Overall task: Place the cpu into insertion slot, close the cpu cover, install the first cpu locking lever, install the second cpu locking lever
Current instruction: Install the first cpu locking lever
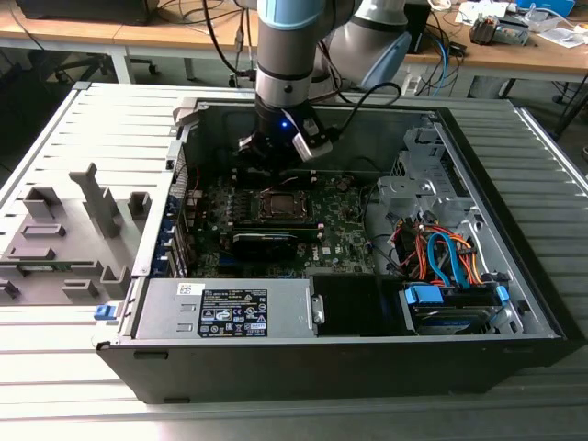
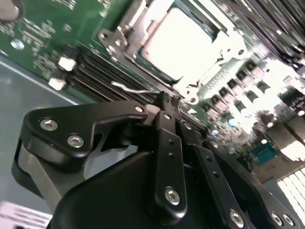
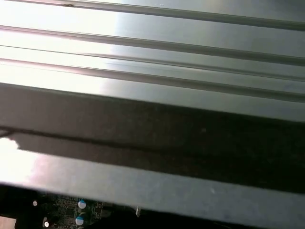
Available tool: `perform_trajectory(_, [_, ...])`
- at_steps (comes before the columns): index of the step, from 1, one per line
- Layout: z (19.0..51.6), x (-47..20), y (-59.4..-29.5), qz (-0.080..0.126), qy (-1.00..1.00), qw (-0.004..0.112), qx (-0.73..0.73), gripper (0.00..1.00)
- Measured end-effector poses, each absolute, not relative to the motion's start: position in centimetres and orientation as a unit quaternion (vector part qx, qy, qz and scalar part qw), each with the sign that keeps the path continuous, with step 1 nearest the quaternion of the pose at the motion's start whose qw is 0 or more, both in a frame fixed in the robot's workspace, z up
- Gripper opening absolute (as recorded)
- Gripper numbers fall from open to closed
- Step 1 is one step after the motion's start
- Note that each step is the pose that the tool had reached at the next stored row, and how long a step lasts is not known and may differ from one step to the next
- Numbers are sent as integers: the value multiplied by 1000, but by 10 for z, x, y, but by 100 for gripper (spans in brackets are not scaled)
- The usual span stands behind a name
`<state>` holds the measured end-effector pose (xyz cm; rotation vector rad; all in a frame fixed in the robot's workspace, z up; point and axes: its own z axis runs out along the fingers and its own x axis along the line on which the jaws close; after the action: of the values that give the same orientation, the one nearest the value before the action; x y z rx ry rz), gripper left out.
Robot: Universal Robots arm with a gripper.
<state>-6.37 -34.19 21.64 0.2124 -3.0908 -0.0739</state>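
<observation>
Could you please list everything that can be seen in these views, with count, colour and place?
computer case: one, black, lying open on the slatted metal table.
motherboard: one, green, on the case floor.
insertion slot: one, silvery rim, on the motherboard below the gripper.
cpu: one, pale face, seated in the slot in the second wrist view.
cpu cover: one, silvery frame, lying around the cpu.
power supply: one, grey, at the case's near edge.
cables: several, orange and blue, toward the exterior view's right.
grey fixture: one, on the table at the exterior view's left.
gripper: one, black, fingers together just beside the slot.
</observation>
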Motion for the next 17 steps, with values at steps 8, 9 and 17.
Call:
perform_trajectory(8, [209,-41,-342,-24,-997,23,69,11])
perform_trajectory(9, [208,-41,-343,-24,-997,23,69,11])
perform_trajectory(17, [204,-32,-346,-24,-997,24,68,11])
